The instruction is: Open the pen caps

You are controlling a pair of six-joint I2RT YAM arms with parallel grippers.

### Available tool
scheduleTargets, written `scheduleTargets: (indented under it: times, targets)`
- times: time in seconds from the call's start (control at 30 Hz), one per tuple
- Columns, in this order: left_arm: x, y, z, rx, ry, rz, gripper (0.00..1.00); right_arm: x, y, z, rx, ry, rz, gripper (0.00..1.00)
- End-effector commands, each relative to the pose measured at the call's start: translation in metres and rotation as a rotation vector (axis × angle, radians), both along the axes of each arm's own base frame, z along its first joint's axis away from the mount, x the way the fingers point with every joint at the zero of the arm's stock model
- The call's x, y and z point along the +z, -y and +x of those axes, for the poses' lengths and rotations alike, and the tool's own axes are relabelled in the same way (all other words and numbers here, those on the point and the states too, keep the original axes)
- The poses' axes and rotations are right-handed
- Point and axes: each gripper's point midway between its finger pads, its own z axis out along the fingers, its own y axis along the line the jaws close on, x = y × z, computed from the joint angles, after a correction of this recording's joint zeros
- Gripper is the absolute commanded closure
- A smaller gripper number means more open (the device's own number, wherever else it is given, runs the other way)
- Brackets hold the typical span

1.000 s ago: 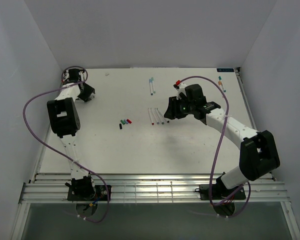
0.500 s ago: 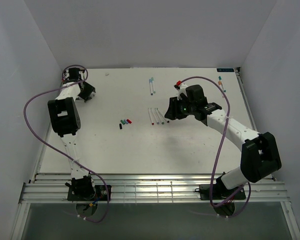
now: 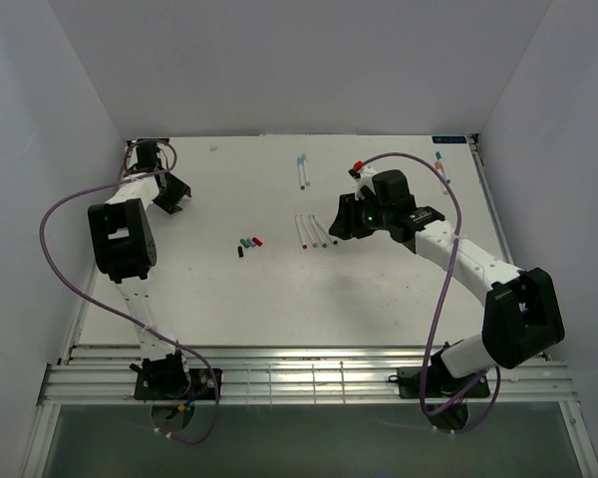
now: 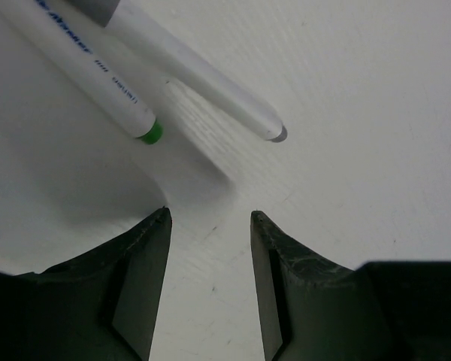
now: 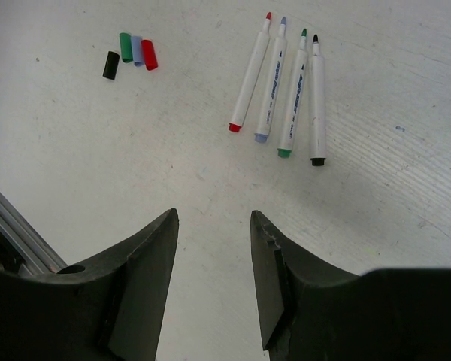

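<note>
Left end effector (image 4: pixel 209 218): located at the far-left part of the bench (image 3: pixel 279 299). The fingers are spread, with only bare surface between them, and nothing is gripped.
Right end effector (image 5: pixel 213 216): positioned right of centre over the bench. The fingers are likewise spread and nothing is held.
Pen caps (image 5: pixel 131 54): four loose caps are laid in a tight cluster on the bench. In the right wrist view they run black, green, pale blue and red from left to right. In the top view the cluster is found left of centre, between the two arms.
Uncapped pens (image 5: pixel 282 83): four white barrels are laid side by side with tips exposed and with red, blue, green and black ends. They are near the caps but apart from them, just ahead of the right end effector.
Green-ended pen (image 4: pixel 90 68): laid just ahead of the left fingers, close beside a second white pen (image 4: pixel 203 79). Contact between the two cannot be told.
Rear pens (image 3: pixel 302 171): two pens are laid together toward the back of the bench. Two more pens are laid near the right rear edge.
</note>
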Motion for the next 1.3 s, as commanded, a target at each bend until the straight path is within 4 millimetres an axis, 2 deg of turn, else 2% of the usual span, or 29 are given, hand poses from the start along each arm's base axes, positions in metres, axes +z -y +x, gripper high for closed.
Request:
scheduleTargets:
  times: [0.0, 0.17, 0.2, 0.23, 0.27, 0.3, 0.6, 0.87, 1.27]
  targets:
    - [0.046, -0.015, -0.009, 0.022, 0.063, 0.088, 0.43, 0.015, -0.003, 0.0, 0.017, 0.065, 0.03, 0.5]
    - [0.047, -0.03, -0.023, 0.058, 0.012, 0.159, 0.43, 0.018, -0.004, -0.003, 0.026, 0.066, 0.044, 0.5]
    - [0.04, -0.035, -0.029, 0.073, -0.03, 0.177, 0.43, 0.019, -0.004, -0.003, 0.026, 0.069, 0.045, 0.5]
    - [0.037, -0.039, -0.031, 0.081, -0.051, 0.185, 0.43, 0.019, -0.004, -0.003, 0.027, 0.07, 0.045, 0.5]
    - [0.043, -0.042, -0.026, 0.091, -0.048, 0.195, 0.43, 0.021, -0.003, -0.003, 0.026, 0.075, 0.046, 0.5]
    - [0.032, -0.044, -0.03, 0.095, -0.093, 0.196, 0.43, 0.021, -0.003, -0.004, 0.025, 0.077, 0.045, 0.5]
    - [0.033, -0.055, -0.012, 0.125, -0.09, 0.214, 0.42, 0.018, 0.0, -0.005, 0.017, 0.08, 0.036, 0.5]
    - [0.013, -0.056, -0.008, 0.111, -0.126, 0.211, 0.42, 0.017, 0.001, -0.002, 0.011, 0.085, 0.027, 0.5]
    - [0.007, -0.06, 0.004, 0.099, -0.119, 0.218, 0.42, 0.013, 0.001, -0.001, 0.008, 0.079, 0.022, 0.51]
